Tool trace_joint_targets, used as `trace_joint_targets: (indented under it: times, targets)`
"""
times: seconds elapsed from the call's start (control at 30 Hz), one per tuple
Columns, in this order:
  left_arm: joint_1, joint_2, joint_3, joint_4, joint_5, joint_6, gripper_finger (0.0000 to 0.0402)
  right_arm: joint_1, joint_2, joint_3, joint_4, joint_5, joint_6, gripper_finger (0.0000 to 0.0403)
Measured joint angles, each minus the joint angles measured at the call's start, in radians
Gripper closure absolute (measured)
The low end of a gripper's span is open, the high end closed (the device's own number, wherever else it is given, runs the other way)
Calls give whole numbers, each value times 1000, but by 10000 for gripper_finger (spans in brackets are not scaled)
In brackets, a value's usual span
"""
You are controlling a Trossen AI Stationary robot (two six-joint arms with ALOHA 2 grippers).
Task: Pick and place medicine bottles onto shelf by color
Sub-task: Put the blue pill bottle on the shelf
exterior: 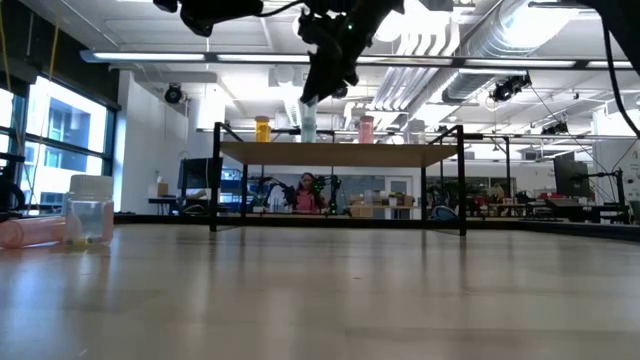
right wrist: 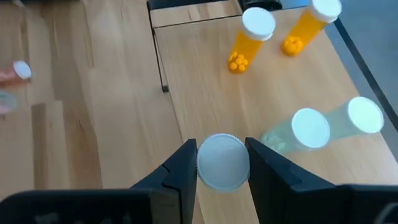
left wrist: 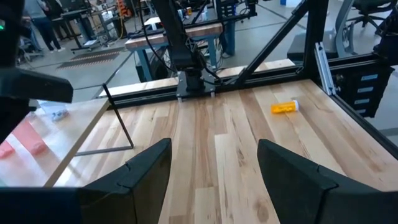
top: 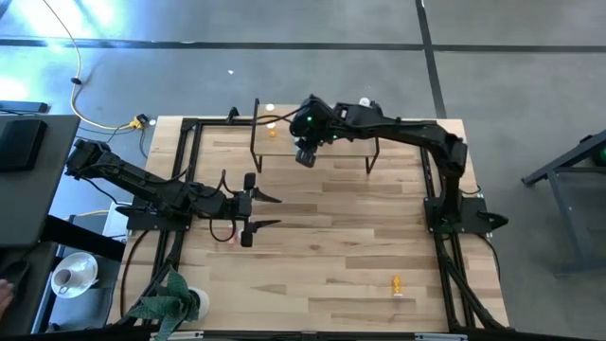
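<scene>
My right gripper (right wrist: 222, 155) is over the shelf (top: 317, 142) at the table's far side, shut on a pale clear-green medicine bottle (exterior: 308, 120) with a white cap. Two orange bottles (right wrist: 249, 37) and two clear-green ones (right wrist: 308, 130) stand on their bases on the shelf top. In the low view a pink bottle (exterior: 366, 128) also stands there. My left gripper (top: 265, 213) waits open above the table's left middle, holding nothing. One orange bottle (top: 397, 284) lies on its side near the table's front right. My right gripper pinches the bottle at its white cap (right wrist: 222, 163), one finger on each side. The fingers slant down from the table's right and far side. The bottle hangs upright below them (exterior: 308, 125). I cannot tell whether its base touches the shelf top.
A pink bottle (exterior: 30, 232) lies on the table beside an upright clear bottle (exterior: 88, 210), close to the left gripper. The shelf's thin black legs (top: 256, 142) stand near the right gripper. A potted plant (top: 170, 298) is at the front left corner.
</scene>
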Motion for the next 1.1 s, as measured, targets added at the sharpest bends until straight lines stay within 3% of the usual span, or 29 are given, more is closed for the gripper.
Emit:
trace_joint_targets:
  times: [0.67,1.1]
  targets:
    - [0,0,0,0,0,27,174,-24,59,3,26,41,-13,298]
    - [0,0,0,1,0,27,174,-26,64,-1,40,45,16,247]
